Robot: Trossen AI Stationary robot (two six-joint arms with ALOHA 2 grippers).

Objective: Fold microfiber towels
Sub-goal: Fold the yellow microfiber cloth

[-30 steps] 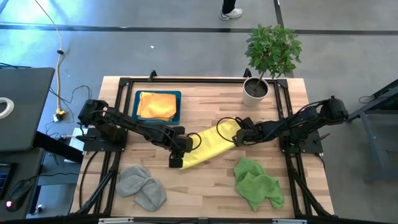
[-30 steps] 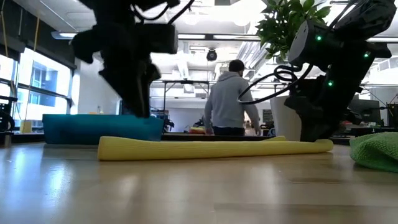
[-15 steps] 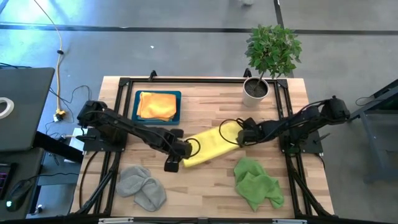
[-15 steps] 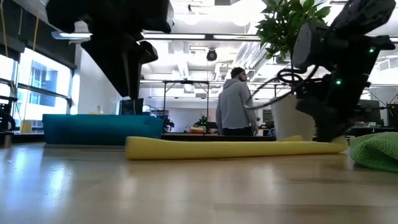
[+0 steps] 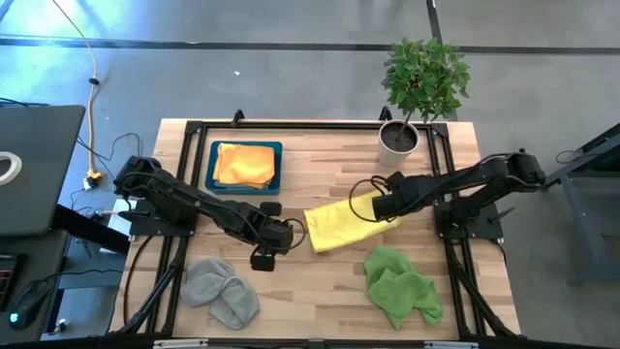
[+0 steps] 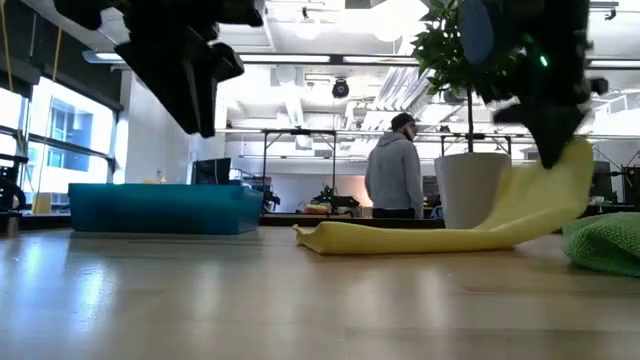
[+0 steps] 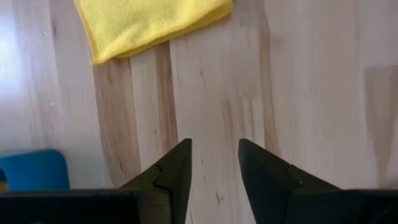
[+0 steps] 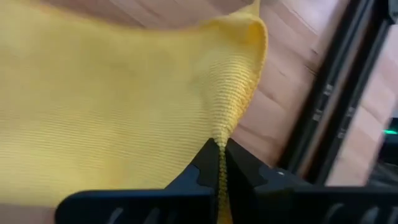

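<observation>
The yellow towel point(image 5: 334, 225), folded into a narrow band, lies mid-table. My right gripper point(image 5: 380, 207) is shut on the towel's right end, which it holds raised above the wood point(image 6: 555, 175). The rest of the band slopes down and lies flat on the table point(image 6: 400, 238). My left gripper point(image 5: 263, 254) hangs open above bare wood just left of the towel's left end. In its wrist view the towel point(image 7: 149, 22) lies beyond the fingertips with nothing between them. My right gripper pinches a raised ridge of the yellow cloth point(image 8: 231, 118) at the towel's right end between its two shut fingers. It comes slanting down from above on the table's right side. That end is lifted clear. The towel droops slack from it to its left part, which lies on the table point(image 6: 330, 238).
A teal tray point(image 5: 276, 147) holding an orange towel point(image 5: 244, 165) stands at the far left. A grey towel point(image 5: 221, 289) lies near left and a crumpled green towel point(image 5: 402, 283) near right. A potted plant point(image 5: 402, 136) stands far right. A person point(image 6: 395, 175) walks in the room behind.
My right gripper has risen, taking the yellow towel's right end up off the table. The towel's left end has slid toward the table's right edge. My left gripper, still open, has risen a little but hardly moved sideways.
</observation>
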